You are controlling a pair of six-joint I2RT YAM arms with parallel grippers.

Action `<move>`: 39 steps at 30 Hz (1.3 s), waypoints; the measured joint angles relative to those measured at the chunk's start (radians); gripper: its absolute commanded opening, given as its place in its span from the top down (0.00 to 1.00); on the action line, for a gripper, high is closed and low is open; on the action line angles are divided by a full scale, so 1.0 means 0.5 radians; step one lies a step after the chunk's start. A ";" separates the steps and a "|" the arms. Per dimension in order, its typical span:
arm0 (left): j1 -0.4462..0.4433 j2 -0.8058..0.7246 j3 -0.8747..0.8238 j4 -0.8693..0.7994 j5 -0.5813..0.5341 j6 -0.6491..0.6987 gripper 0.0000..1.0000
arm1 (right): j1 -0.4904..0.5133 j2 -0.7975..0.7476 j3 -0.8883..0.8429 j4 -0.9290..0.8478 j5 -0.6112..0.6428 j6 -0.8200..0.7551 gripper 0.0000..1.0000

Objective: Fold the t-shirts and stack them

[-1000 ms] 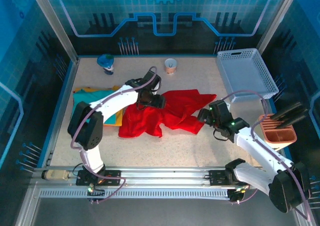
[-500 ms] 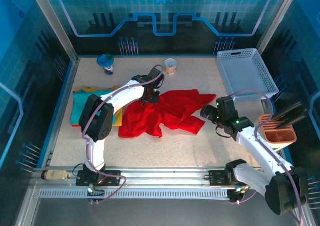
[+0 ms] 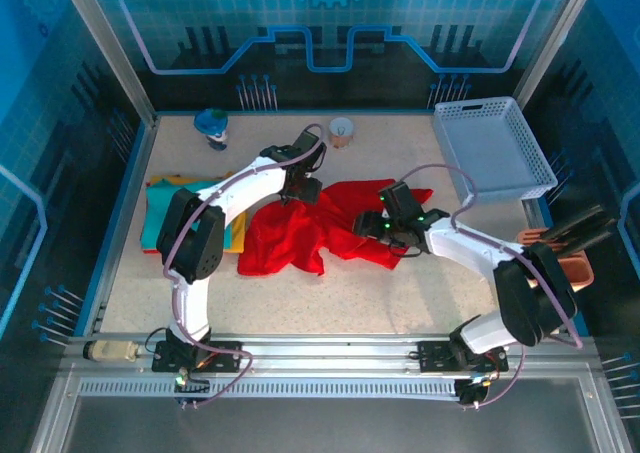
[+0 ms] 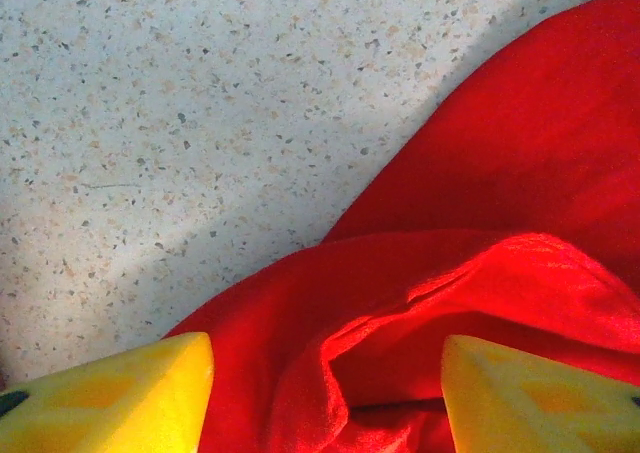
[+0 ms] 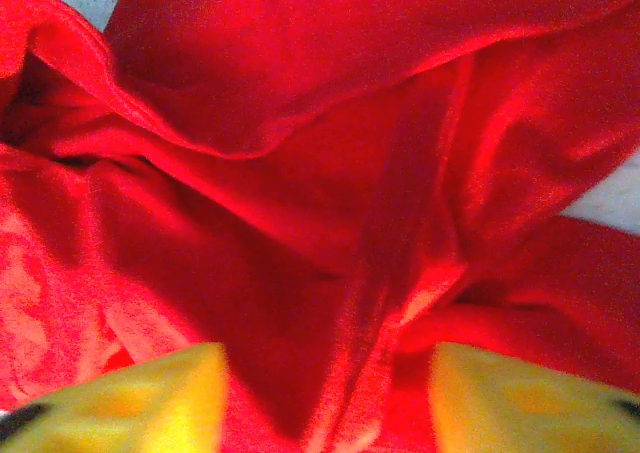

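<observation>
The red t-shirt (image 3: 335,223) lies crumpled in the middle of the table. My left gripper (image 3: 300,188) is at its far left edge. In the left wrist view it (image 4: 330,393) stands open, the yellow fingers (image 4: 120,393) wide apart over a raised fold of red cloth (image 4: 500,173). My right gripper (image 3: 372,223) is over the shirt's right half. In the right wrist view it (image 5: 330,398) is open too, with a ridge of red cloth (image 5: 300,73) between the pads. A teal t-shirt (image 3: 158,218) and a yellow-orange one (image 3: 237,235) lie folded at the left.
A white lattice basket (image 3: 492,148) stands at the back right. A blue-topped object (image 3: 211,126) and a small cup (image 3: 341,130) stand along the back edge. An orange holder (image 3: 560,260) with dark tools sits at the right edge.
My right arm has swung left from the shirt's right tip onto the middle of the red cloth, and its jaws have narrowed. My left gripper shifted slightly toward the shirt's far edge.
</observation>
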 measured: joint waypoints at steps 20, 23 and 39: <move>0.097 0.037 0.468 -0.246 -0.049 0.100 1.00 | -0.097 -0.658 -0.578 -0.230 0.305 0.011 1.00; 0.098 -0.035 0.468 -0.277 -0.077 0.113 1.00 | -0.098 -0.760 -0.622 -0.323 0.394 0.021 1.00; 0.362 -0.101 0.433 -0.301 -0.092 0.081 0.96 | -0.336 -1.295 -0.748 -0.722 0.674 0.114 0.97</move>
